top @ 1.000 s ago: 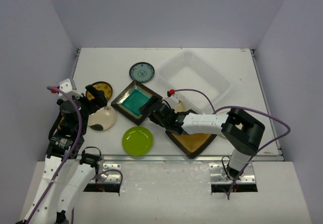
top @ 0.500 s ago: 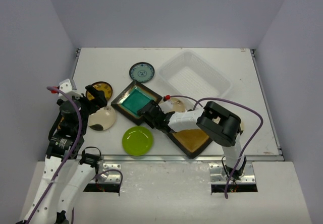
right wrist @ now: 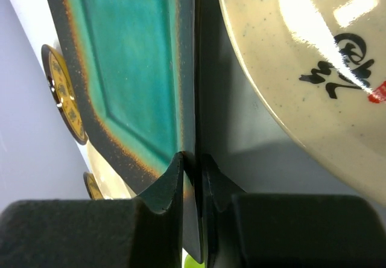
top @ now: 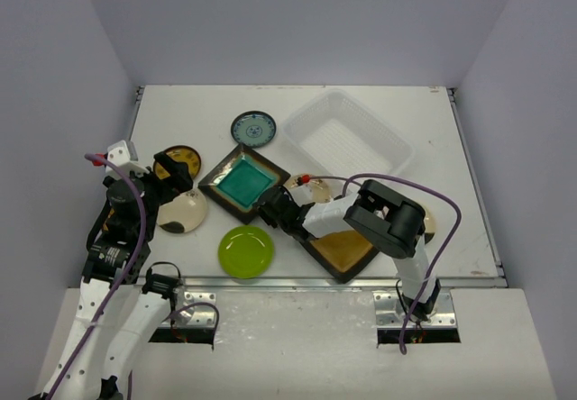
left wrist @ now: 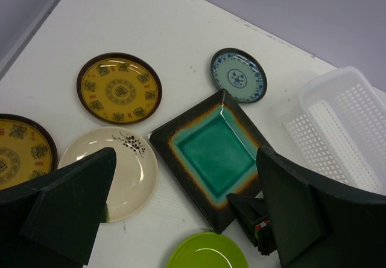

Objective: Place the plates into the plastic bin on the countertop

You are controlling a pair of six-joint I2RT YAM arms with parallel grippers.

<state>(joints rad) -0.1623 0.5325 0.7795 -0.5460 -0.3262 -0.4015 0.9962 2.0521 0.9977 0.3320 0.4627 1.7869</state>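
Observation:
A teal square plate (top: 245,182) with a dark rim lies on the white countertop (top: 180,112), left of the plastic bin (top: 397,152), which holds nothing. My right gripper (top: 273,204) is shut on that plate's near right edge; in the right wrist view the rim (right wrist: 188,99) is pinched between both fingertips of the right gripper (right wrist: 193,162). My left gripper (top: 171,170) hovers open over the left plates, holding nothing; in its wrist view the left gripper (left wrist: 187,220) frames the teal plate (left wrist: 214,153) and the bin (left wrist: 344,129).
Around the teal plate lie a small blue plate (top: 253,129), a yellow patterned plate (top: 185,159), a cream plate (top: 183,211), a green plate (top: 246,251), a brown square plate (top: 343,251) and a cream plate with black writing (right wrist: 301,57).
My right gripper came down to the teal plate's edge and closed on its rim. The left arm has not moved.

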